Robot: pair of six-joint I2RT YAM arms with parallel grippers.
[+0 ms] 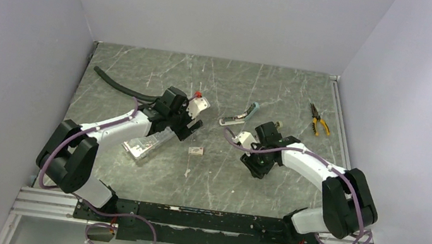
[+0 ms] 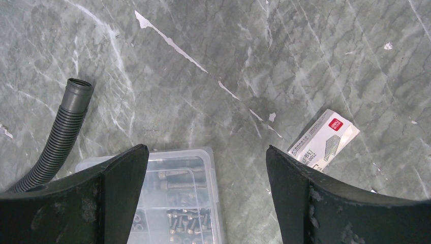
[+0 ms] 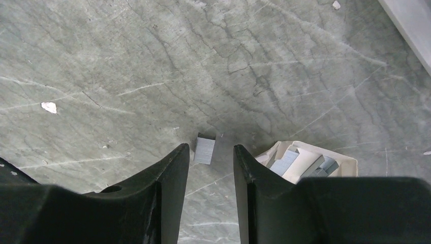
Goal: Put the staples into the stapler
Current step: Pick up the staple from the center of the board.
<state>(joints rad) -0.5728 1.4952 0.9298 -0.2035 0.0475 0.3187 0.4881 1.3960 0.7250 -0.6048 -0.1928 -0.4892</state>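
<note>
Two arms are poised mid-task: the left gripper (image 2: pixel 206 152) stands spread wide and empty over the end of a clear compartment case (image 2: pixel 178 198) of screws. The right gripper (image 3: pixel 211 148), well off the case's right-arm side, hangs low with its jaws a narrow gap apart and nothing clamped between them. Trouble could start with the bigger pieces: the wide left fingers sit so near the case that a careless descent could shove it into the white staple box (image 2: pixel 324 137), which lies near the case on its right-arm side. The stapler (image 1: pixel 238 117), beyond the box and farther from the case, appears hinged open, though the overhead view is too small to be sure. If its channel is not exposed, the staples have nowhere to go. An open cardboard tray (image 3: pixel 350 162) of staples rests just beside one finger of the right gripper and could be clipped and spilled. Smallest and riskiest is the loose strip of staples (image 3: pixel 205 150), flat on the hard top just past the fingertips and nearer one finger than the other. An off-centre pinch could skid it, tip it or snap it. Plain pale walls (image 1: pixel 217 7) box in three sides. The table (image 1: pixel 282 86) is grey-green and marble-veined, scored with pale scratches and dotted with small white flecks (image 3: pixel 49 107).
</note>
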